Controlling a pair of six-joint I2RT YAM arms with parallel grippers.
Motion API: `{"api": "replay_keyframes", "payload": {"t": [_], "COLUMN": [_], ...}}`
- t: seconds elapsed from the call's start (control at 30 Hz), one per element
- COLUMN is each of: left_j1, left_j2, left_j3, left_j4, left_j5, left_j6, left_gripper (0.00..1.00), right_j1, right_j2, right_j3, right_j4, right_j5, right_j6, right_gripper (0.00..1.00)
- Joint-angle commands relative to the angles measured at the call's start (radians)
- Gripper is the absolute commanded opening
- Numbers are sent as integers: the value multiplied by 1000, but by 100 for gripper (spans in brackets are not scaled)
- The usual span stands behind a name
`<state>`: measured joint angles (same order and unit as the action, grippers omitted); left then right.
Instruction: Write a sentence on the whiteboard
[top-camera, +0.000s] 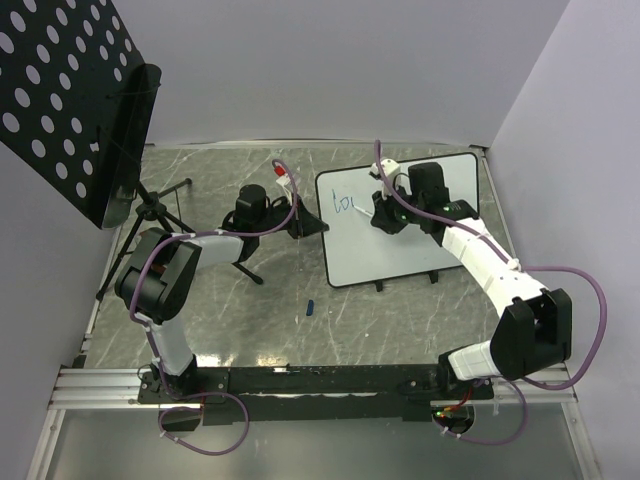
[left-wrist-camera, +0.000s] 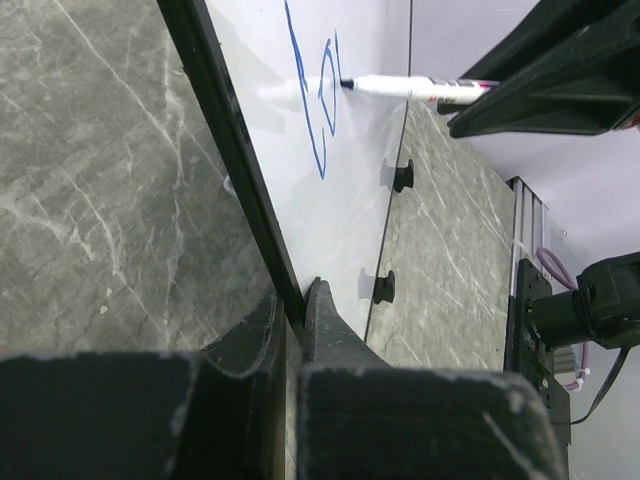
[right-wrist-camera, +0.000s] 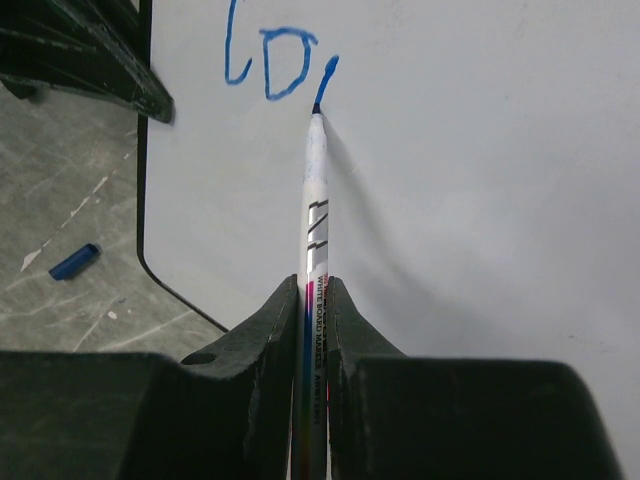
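Observation:
The whiteboard (top-camera: 405, 250) stands on the grey table, right of centre. Blue marker strokes, the start of the sentence (top-camera: 345, 204), sit near its upper left corner. They read roughly "lo" plus one short stroke (right-wrist-camera: 270, 65). My right gripper (right-wrist-camera: 318, 285) is shut on a white marker (right-wrist-camera: 315, 200), whose blue tip touches the board at the foot of the last stroke. My left gripper (left-wrist-camera: 295, 305) is shut on the board's black left rim (left-wrist-camera: 230, 140). In the left wrist view the marker (left-wrist-camera: 410, 88) comes in from the right of the writing (left-wrist-camera: 320, 100).
A blue marker cap (top-camera: 311, 307) lies on the table below the board's left corner; the cap (right-wrist-camera: 75, 262) also shows in the right wrist view. A black perforated panel (top-camera: 70, 90) on a tripod (top-camera: 150, 215) stands at the far left. Walls close the back and right.

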<state>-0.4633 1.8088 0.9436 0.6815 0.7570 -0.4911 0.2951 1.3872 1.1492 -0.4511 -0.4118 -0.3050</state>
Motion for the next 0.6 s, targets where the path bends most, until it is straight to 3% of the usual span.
{"api": "replay_keyframes", "payload": {"t": [0.0, 0.57], "left_j1": [-15, -14], "left_j2": [-25, -23], "left_j3": [-6, -8], "left_j4": [33, 36], "left_j5": [-13, -10], "left_j6": [126, 125], "left_gripper": [1, 1], "right_j1": [3, -34], "right_j2": [-50, -19], "right_j3": [-31, 81], "right_j4": [-3, 9], "right_j5": [21, 57], "right_j6": [-11, -9], "right_gripper": [0, 0]}}
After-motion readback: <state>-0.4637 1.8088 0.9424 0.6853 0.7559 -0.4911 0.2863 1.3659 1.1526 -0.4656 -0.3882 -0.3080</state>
